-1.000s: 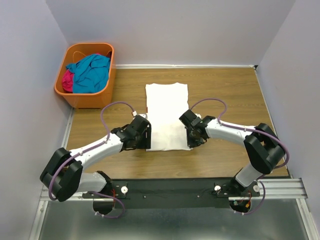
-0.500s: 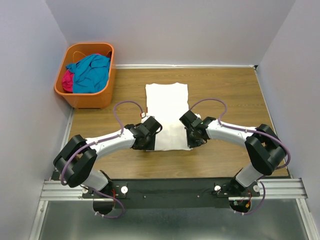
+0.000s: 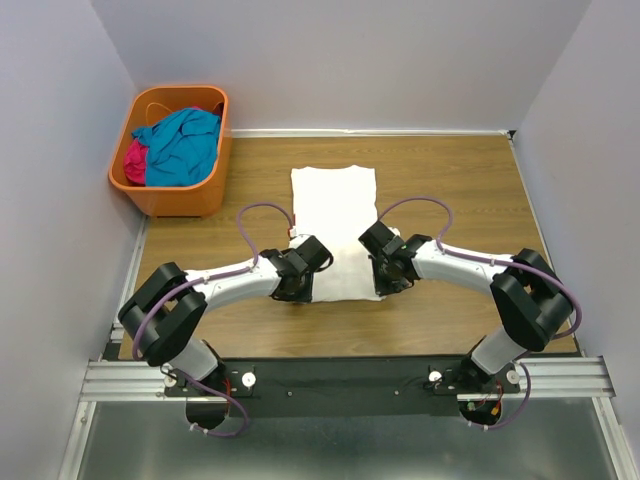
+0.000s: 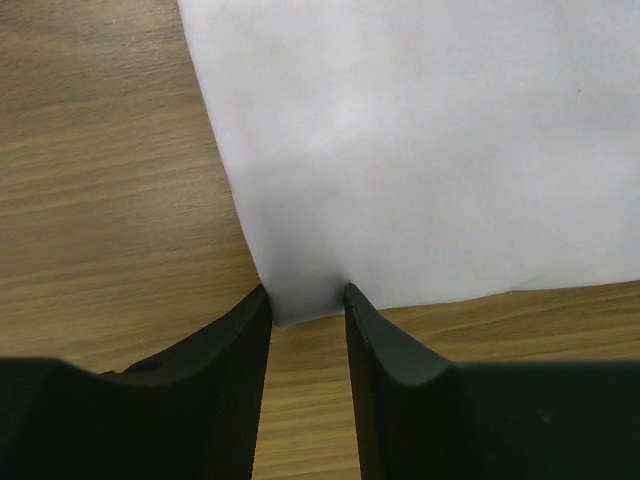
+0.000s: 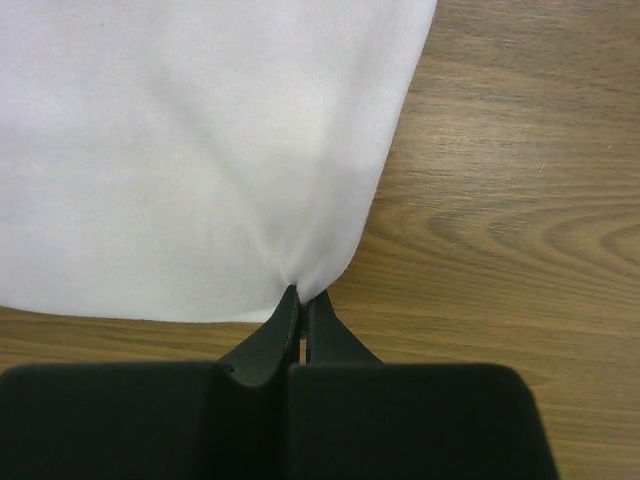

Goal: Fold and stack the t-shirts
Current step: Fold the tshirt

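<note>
A white t-shirt (image 3: pixel 335 215) lies folded into a long strip on the wooden table, plain side up; no red print shows. My left gripper (image 3: pixel 302 288) is open, its fingertips either side of the shirt's near left corner (image 4: pixel 300 300). My right gripper (image 3: pixel 386 283) is shut on the shirt's near right corner (image 5: pixel 320 270), and the cloth puckers at the pinch. A teal-blue t-shirt (image 3: pixel 185 145) and a magenta t-shirt (image 3: pixel 134 160) lie crumpled in the orange basket.
The orange basket (image 3: pixel 175 92) stands at the back left, on the table's corner by the wall. Bare wood table (image 3: pixel 470 190) lies right of the shirt. Walls close in on three sides.
My left gripper has moved right to the shirt's near left corner, fingers now either side of it. The right gripper and the shirt have not moved.
</note>
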Action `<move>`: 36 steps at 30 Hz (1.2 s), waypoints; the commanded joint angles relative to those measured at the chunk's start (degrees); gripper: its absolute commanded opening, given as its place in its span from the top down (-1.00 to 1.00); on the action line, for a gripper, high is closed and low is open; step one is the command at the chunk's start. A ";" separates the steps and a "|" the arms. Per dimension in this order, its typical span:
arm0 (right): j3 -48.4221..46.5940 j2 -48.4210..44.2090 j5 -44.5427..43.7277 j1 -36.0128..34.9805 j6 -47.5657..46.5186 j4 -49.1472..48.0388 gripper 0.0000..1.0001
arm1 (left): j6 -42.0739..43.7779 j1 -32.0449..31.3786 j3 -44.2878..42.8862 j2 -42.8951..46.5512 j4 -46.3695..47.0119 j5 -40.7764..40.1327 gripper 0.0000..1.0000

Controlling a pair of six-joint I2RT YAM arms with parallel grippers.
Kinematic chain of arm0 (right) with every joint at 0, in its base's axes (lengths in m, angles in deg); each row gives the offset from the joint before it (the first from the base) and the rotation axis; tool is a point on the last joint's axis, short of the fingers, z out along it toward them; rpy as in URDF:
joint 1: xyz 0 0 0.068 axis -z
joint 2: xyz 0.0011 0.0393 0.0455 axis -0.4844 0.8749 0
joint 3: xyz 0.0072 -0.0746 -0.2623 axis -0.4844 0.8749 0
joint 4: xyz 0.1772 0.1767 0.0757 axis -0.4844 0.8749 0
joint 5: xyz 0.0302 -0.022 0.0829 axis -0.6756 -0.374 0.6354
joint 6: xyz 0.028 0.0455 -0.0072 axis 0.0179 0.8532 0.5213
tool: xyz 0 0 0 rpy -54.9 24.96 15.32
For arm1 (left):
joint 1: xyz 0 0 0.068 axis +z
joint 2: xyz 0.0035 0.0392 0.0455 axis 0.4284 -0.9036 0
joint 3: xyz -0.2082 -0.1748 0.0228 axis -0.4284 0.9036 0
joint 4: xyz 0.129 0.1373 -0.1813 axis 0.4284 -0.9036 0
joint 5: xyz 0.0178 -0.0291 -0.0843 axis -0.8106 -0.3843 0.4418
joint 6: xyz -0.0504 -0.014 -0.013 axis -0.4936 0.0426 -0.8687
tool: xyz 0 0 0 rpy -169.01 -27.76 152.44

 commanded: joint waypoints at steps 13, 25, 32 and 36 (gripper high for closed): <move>5.50 3.28 3.39 -1.56 -1.54 1.59 0.99 | -2.30 -2.53 2.86 -1.75 -1.67 -1.18 1.00; 9.21 -24.13 23.87 -6.74 4.26 29.95 0.99 | -23.82 -30.98 -1.61 18.72 -23.34 15.60 1.00; -11.88 -20.39 11.23 -6.48 0.14 43.17 0.99 | -20.60 -18.32 -7.95 30.67 -27.52 13.67 1.00; -22.59 -12.49 6.75 -5.25 -3.82 41.94 0.99 | -9.54 -7.38 -6.02 31.48 -23.04 14.73 1.00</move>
